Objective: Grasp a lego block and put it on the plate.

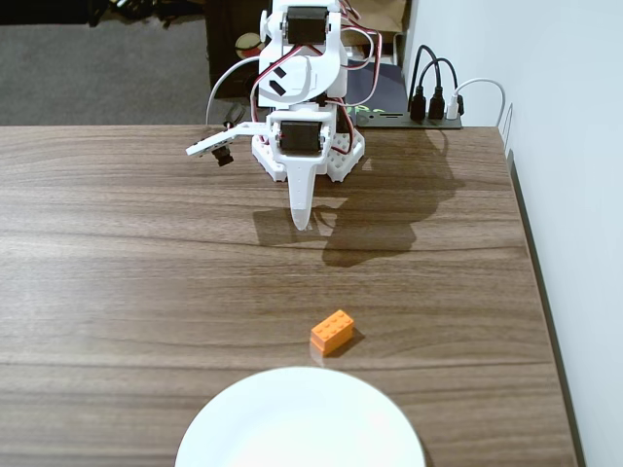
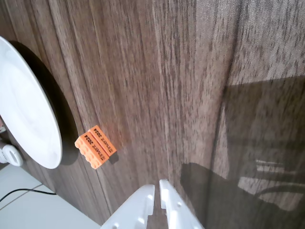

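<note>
The claw point(image 1: 301, 222) hangs over the wooden counter point(image 1: 136, 272) just in front of the arm's base, its white fingers pressed together with only a thin slit between them and nothing pinched; the wrist view shows the same two fingertips point(image 2: 157, 191) side by side at the bottom edge. The block point(image 1: 332, 331) lies on the counter nearer the camera in the fixed view, well apart from the claw and turned at a slant, studs up. It sits near the rim of the plate point(image 1: 292, 428) without touching it. In the wrist view the block point(image 2: 95, 146) rests just right of the plate point(image 2: 24, 114), with printed lettering visible on its side, and a dark shadow of the arm falls across the wood at right.
</note>
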Motion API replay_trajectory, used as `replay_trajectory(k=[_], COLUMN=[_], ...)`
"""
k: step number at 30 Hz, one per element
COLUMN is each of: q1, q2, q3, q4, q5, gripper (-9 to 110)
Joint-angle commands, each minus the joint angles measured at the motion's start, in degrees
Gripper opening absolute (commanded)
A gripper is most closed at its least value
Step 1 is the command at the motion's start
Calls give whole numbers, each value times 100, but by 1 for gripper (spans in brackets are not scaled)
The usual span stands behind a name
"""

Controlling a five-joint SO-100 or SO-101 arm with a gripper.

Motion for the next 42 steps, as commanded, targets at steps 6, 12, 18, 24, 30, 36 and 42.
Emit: replay_trajectory(k=[6,12,18,24,30,36,42], q1=[0,0,-35,-114,-123,-105,18], q2=[-26,-26,-26,-26,-26,-149,-598], q3=[-123,-123,-123,-123,-123,-149,-202], q4=[18,18,18,18,18,-53,-396], q5=[35,35,18,-53,-70,-70,-378], gripper=[1,1,1,1,1,1,1])
